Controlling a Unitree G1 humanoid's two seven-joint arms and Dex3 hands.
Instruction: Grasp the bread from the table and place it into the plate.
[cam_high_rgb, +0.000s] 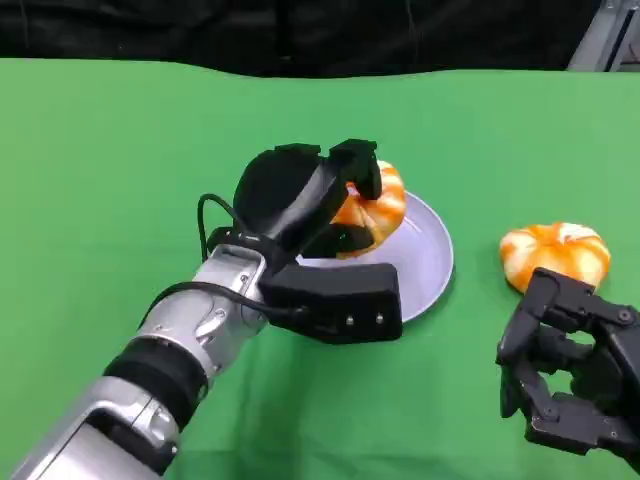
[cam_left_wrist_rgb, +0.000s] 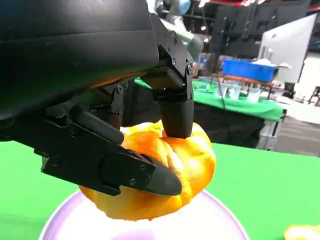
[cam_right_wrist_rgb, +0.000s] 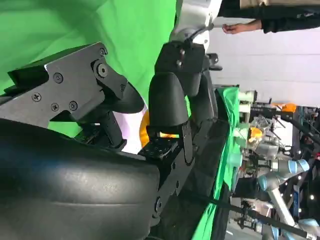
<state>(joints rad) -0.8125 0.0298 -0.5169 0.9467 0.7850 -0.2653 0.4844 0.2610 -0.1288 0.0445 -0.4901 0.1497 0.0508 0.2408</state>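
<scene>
A green cloth covers the table; cluttered workbenches behind.

1. Left forearm: silver metal casing, segmented, with a black ribbed collar band near mid-length.
2. Thin black cables loop from the wrist area; another runs along the silver casing.
3. Left hand: matte black, rounded shell at the back, blocky black fingers.
4. Black rectangular block by the wrist, small screws on its face.
5. Right hand: black, angular linked segments, small screw heads visible.
6. Right wrist view: glossy rounded black shell, grey-black finger plates with round screws.
</scene>
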